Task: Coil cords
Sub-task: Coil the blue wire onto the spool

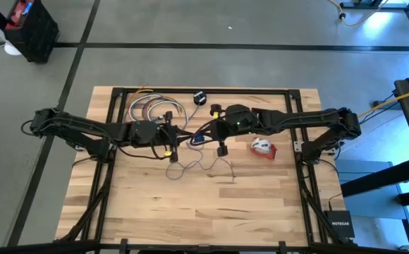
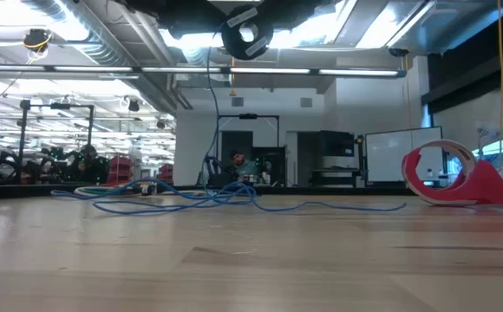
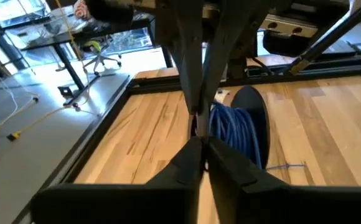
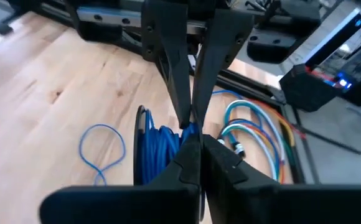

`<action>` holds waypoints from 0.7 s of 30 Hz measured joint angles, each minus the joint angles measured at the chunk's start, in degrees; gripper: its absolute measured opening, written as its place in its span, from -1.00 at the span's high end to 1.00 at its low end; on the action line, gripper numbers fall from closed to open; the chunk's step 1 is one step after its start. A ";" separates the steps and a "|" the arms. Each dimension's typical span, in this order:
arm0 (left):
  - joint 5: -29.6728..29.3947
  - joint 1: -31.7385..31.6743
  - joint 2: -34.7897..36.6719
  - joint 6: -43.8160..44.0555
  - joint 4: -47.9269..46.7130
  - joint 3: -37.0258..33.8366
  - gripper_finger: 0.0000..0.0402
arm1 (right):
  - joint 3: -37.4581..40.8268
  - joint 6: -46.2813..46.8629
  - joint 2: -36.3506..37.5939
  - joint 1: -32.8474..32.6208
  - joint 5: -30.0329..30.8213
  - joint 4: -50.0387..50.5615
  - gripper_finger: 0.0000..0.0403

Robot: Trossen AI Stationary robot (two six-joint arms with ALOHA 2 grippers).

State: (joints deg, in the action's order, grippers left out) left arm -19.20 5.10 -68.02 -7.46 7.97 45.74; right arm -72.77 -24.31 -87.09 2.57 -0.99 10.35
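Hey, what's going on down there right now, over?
Both grippers, left and right, shut on blue cord mid-table. Loose loops on wood. Nothing blocking.

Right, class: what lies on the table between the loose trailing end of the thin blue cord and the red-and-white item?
Nothing: only bare table separates the thin blue cord from the red-and-white item. The low view shows this; the high view agrees.
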 joint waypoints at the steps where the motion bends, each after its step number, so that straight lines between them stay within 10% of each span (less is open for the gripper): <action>1: -0.19 0.01 0.24 1.14 -0.87 0.09 0.85 | 0.00 -0.66 0.45 0.00 0.19 0.02 0.96; 10: -0.44 0.19 0.89 12.35 -7.30 0.02 0.26 | -0.50 -7.18 5.87 0.70 2.75 1.13 0.96; 21: -13.58 4.25 3.11 20.28 -13.68 -0.03 0.29 | -0.61 -4.79 8.86 12.49 -11.52 -1.15 0.98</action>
State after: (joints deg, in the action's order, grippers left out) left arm -32.78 9.36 -64.90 12.82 -5.71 45.71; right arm -73.38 -29.10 -78.23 15.06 -12.51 9.20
